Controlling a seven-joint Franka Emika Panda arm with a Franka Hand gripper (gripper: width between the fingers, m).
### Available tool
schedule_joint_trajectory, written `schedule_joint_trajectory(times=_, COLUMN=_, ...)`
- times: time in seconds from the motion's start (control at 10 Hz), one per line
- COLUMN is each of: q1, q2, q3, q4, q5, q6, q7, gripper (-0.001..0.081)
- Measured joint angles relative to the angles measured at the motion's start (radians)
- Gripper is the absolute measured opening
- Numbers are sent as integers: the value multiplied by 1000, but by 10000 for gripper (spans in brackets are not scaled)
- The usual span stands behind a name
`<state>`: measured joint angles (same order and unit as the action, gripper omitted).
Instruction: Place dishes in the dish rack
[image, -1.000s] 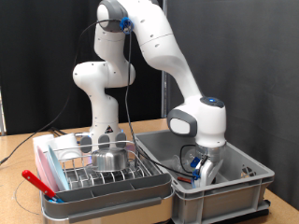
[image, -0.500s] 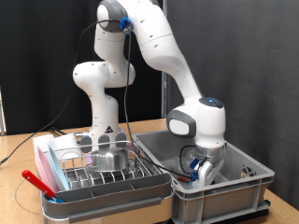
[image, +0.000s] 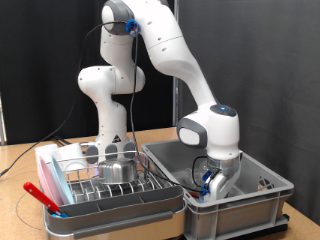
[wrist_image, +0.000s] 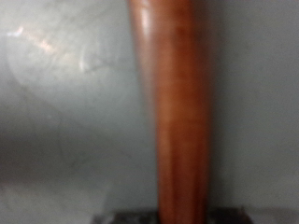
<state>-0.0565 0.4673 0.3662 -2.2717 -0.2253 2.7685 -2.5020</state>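
My gripper (image: 213, 187) reaches down inside the large grey crate (image: 250, 190) at the exterior view's right, its fingertips below the crate's rim. The wrist view is filled by a blurred brown wooden handle (wrist_image: 177, 112), very close, over the crate's grey floor (wrist_image: 56, 149). I cannot tell whether the fingers touch it. A faint curved glint (wrist_image: 51, 51) beside it may be clear glass. The dish rack (image: 110, 185) sits in its grey tray at the exterior view's lower left, with a shiny steel bowl (image: 119, 170) in it. A light blue plate stands at the rack's left end.
A red utensil (image: 42, 197) lies across the rack's tray at its left end, in a dark grey holder (image: 52, 162). The robot's base (image: 110, 130) stands behind the rack. The crate's walls close in around the hand. Wooden tabletop (image: 20, 160) shows at far left.
The hand has sunk very slightly deeper into the crate; nothing else has moved.
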Motion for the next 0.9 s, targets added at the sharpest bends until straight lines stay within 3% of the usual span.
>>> schedule_joint_trajectory(times=0.1, q1=-15, q2=0, q3=13, q4=0, q5=12, q6=0, q7=-11, gripper=90)
schedule_joint_trajectory(times=0.3, q1=-59, q2=-2, q3=61, q4=-4, q5=54, q6=32, q7=-49, gripper=91)
schedule_joint_trajectory(times=0.5, q1=-176, q2=-26, q3=192, q4=-16, q5=148, q6=53, q7=-136, gripper=91)
schedule_joint_trajectory(times=0.9, q1=-415, q2=-163, q3=450, q4=-87, q5=223, q6=66, q7=-143, gripper=91)
